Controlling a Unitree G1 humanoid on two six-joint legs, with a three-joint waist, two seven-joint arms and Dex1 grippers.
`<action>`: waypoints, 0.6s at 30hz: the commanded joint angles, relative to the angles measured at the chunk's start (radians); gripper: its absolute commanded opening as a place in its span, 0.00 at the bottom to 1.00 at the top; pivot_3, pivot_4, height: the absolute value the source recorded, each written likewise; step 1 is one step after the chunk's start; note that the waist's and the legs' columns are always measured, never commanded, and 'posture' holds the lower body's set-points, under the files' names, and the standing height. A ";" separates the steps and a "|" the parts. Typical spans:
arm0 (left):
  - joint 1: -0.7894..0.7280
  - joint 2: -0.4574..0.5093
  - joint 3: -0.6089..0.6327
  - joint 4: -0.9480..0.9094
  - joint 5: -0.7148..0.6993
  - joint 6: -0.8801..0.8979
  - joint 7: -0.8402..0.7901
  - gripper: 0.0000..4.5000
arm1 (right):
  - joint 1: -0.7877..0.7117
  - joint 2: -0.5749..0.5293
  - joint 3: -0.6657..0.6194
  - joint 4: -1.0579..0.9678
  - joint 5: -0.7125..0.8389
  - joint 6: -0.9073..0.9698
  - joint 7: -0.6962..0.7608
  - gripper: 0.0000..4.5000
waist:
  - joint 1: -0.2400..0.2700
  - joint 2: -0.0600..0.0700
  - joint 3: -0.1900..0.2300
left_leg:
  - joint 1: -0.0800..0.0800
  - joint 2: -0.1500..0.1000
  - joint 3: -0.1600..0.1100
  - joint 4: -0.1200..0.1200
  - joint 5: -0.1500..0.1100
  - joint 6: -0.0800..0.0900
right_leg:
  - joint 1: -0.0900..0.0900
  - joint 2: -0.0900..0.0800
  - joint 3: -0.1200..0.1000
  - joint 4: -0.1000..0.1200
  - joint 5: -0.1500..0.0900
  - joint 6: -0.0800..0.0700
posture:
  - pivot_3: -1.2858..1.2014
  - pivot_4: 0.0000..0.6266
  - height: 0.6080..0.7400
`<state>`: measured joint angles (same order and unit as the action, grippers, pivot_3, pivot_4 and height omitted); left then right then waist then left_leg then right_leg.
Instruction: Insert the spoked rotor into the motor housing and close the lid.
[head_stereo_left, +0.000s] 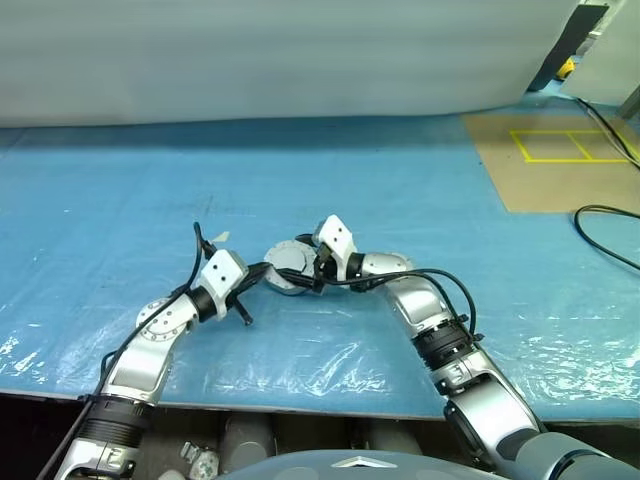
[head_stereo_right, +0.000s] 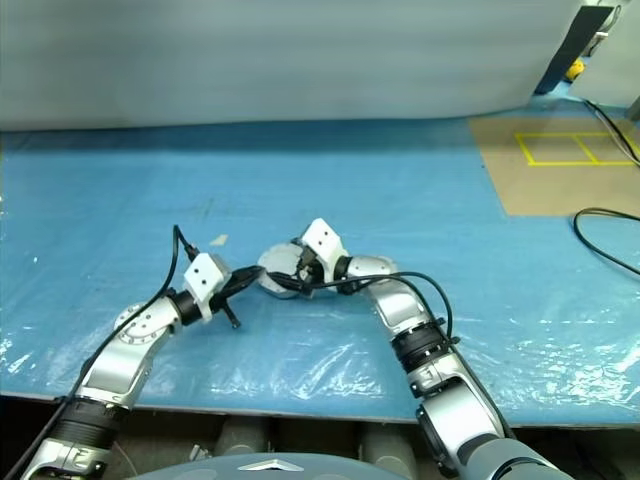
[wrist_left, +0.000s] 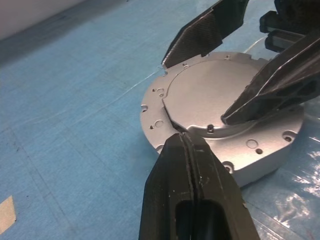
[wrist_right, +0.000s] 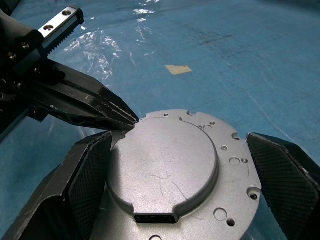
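The round grey motor housing (wrist_right: 236, 165) lies flat on the blue sheet, with a smooth grey lid (wrist_right: 165, 162) seated on top. The spoked rotor is hidden. My left gripper (wrist_left: 183, 138) is shut, and its joined tip touches the lid's rim. It also appears in the right wrist view as dark closed fingers (wrist_right: 107, 107). My right gripper (wrist_right: 178, 137) is open, with one finger on each side of the housing and a gap at the far finger (wrist_right: 280, 172). In the head view both grippers meet at the housing (head_stereo_left: 288, 268).
A blue plastic sheet (head_stereo_left: 120, 200) covers the table, wrinkled near the front edge. A brown board with yellow tape lines (head_stereo_left: 560, 145) lies at the back right, beside a black cable (head_stereo_left: 605, 215). A small tape scrap (wrist_right: 178, 69) sits past the housing.
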<state>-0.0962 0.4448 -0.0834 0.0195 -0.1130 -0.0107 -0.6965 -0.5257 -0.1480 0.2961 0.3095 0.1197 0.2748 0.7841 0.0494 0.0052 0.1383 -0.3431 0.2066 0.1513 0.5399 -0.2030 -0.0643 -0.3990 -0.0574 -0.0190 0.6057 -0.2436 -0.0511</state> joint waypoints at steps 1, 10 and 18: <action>0.020 0.005 -0.021 0.041 0.020 0.019 -0.005 0.00 | -0.008 -0.010 -0.079 0.015 0.032 0.075 -0.046 1.00 | -0.001 0.000 0.000 | -0.001 0.000 0.000 0.000 0.000 0.000 | -0.001 0.000 0.000 0.000 0.000 0.000 | 0.52 0.24 1.00; 0.028 -0.004 -0.017 0.015 -0.037 -0.018 -0.058 0.00 | -0.019 -0.021 -0.145 0.004 0.105 0.425 -0.108 1.00 | -0.005 0.000 0.000 | -0.001 0.000 0.000 0.000 0.001 0.001 | -0.002 0.001 0.000 0.000 0.000 0.000 | 0.52 0.24 1.00; 0.021 -0.001 -0.008 0.004 -0.053 -0.025 -0.073 0.00 | -0.081 0.110 -0.398 0.027 0.387 0.934 -0.194 1.00 | -0.005 0.000 0.000 | -0.001 0.000 0.000 0.000 0.003 -0.003 | -0.002 0.002 0.000 -0.001 0.000 0.000 | 0.52 0.24 1.00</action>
<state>-0.0784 0.4365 -0.0836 0.0211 -0.1731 -0.0409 -0.7628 -0.6195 -0.0620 -0.0836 0.3052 0.4664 1.1045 0.6180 0.0440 0.0054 0.1386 -0.3441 0.2067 0.1517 0.5398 -0.2001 -0.0675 -0.4012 -0.0548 -0.0196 0.6049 -0.2444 -0.0520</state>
